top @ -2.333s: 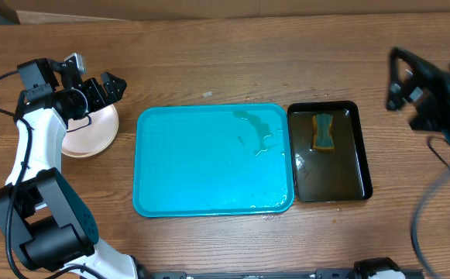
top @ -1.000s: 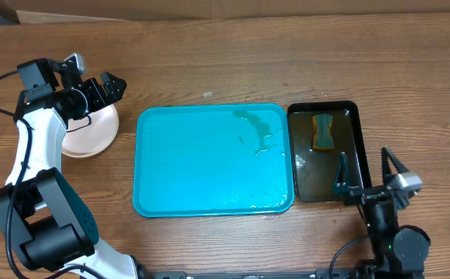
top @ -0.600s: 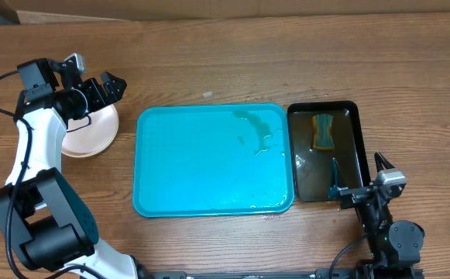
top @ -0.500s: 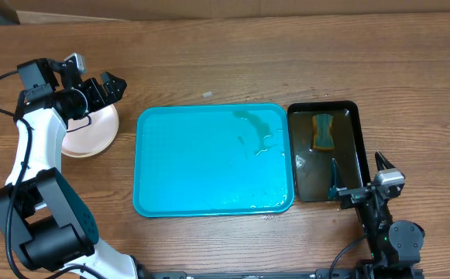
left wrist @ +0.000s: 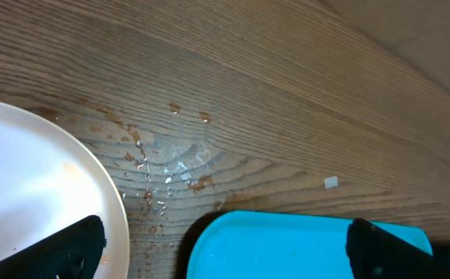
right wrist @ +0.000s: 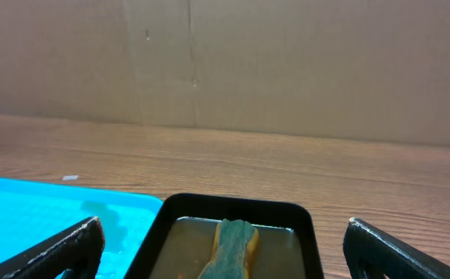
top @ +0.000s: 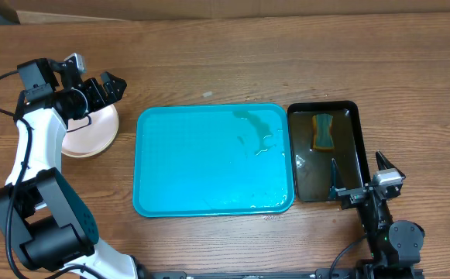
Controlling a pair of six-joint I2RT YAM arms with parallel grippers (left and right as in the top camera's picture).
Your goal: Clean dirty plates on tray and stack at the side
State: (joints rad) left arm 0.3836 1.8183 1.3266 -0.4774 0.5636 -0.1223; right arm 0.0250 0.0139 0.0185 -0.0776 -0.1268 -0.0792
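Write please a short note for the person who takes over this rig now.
Left hand: open, empty, above the plates.
Right hand: open, empty, at the black tray's near end.
Plates: stacked on the table left of the tray; count not visible.
Tray: no plates, some water.
Sponge: in the black tray.
Done: apparently everything. Left: probably only parking the arms.

Overhead view.
- Wooden table [top: 248, 54] fills frame.
- Tray [top: 194, 167] at centre, turquoise, no plates on it; wet streaks in its upper right corner.
- Black tray [top: 358, 147] just right of it, edges nearly touching; holds brownish liquid and sponge [top: 322, 132] in upper half.
- Plates [top: 94, 136] at left of frame, pale round stack on table, apart from tray; count not readable from above.
- Left gripper [top: 107, 85] above stack's upper edge, jaws apart, nothing held.
- Right gripper [top: 358, 173] at lower right, over black tray's lower right corner, jaws spread wide, nothing between them.
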